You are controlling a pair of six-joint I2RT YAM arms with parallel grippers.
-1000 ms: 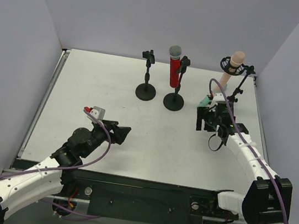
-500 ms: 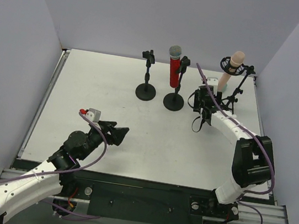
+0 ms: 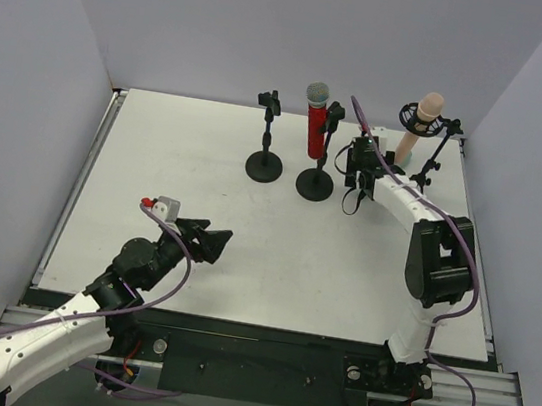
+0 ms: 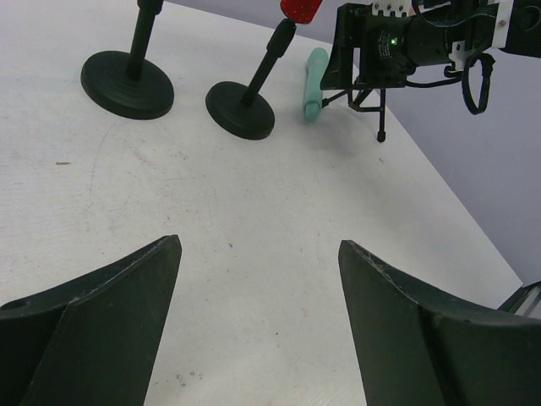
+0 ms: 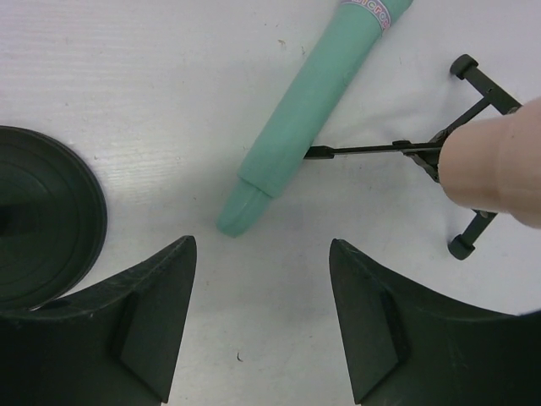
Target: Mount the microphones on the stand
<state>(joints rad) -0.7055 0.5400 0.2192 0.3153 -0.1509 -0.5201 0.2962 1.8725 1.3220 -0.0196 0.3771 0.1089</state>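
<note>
Further toward the far edge than a second ago with the right gripper [image 3: 362, 167]: off the open table, close in beside the round base [image 3: 314, 184] under the glittery red microphone [image 3: 314, 123], with the right fingers [image 5: 127, 326] narrower than then. Barely shifted at the left gripper [image 3: 207, 242].

Holding nothing on the right, part way open over bare table. Wide open and empty on the left too, high over the near left of the table [image 3: 173, 179], well apart from every microphone.

Look for the mint green microphone [image 5: 313, 110] flat on the table near the far right corner, between that round base and the tripod stand [image 5: 473, 74] carrying the peach-pink microphone [image 5: 499, 169]. Lies just ahead of the right fingers, not touching them, and far nearer the right arm than the left.

Runs on a slant in the right wrist view: stepped end nearest the gap, a little to its left, other end away up to the right and out of the picture. Crosses one thin tripod leg; resting on it or merely passing over it, cannot tell.

Probably calls for a short advance and a small wrist turn, so as to close squarely across that long axis. Likely bound for the empty stand [image 3: 265, 152] at the far middle.
</note>
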